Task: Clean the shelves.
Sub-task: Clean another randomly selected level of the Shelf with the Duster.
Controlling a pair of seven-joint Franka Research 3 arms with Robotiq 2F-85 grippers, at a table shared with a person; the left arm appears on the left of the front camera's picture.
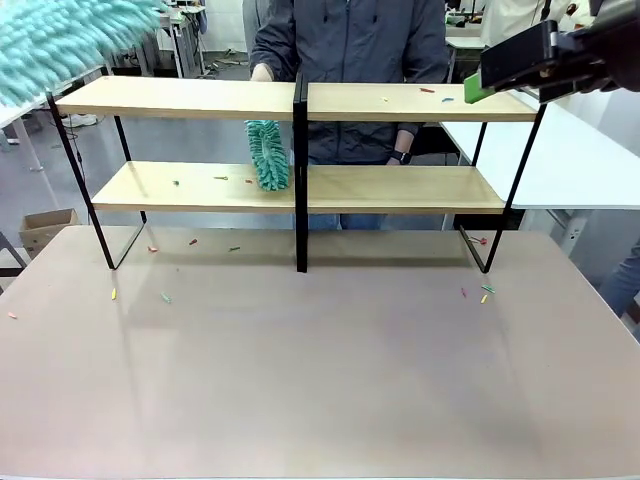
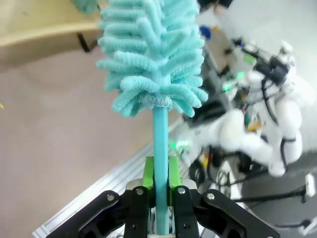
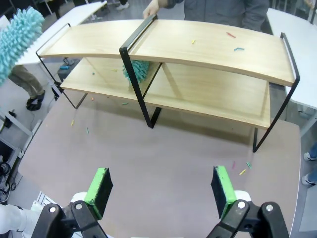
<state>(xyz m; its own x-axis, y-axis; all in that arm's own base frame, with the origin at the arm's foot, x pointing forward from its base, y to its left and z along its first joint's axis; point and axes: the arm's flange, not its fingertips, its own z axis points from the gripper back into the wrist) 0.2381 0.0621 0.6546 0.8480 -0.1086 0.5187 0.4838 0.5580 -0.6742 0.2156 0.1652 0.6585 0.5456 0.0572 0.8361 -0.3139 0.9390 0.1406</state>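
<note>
While the left gripper (image 2: 161,194) pinches the teal duster (image 2: 151,59) by its thin handle, head raised at the upper left, it looks ready to sweep the shelves (image 1: 400,188) across the frame's middle. The right gripper (image 3: 161,191) hangs wide open, upper right, probably keeping clear.

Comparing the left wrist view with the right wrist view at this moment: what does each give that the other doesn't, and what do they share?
Left wrist view adds: the left gripper shut on the teal duster by its handle, green pads either side. Right wrist view adds: the right gripper open, the shelves end to end, a second duster at the lower left board, scraps on the top right board, a person's hand. Shared: the teal duster's head, part of the shelves, the tabletop.
</note>
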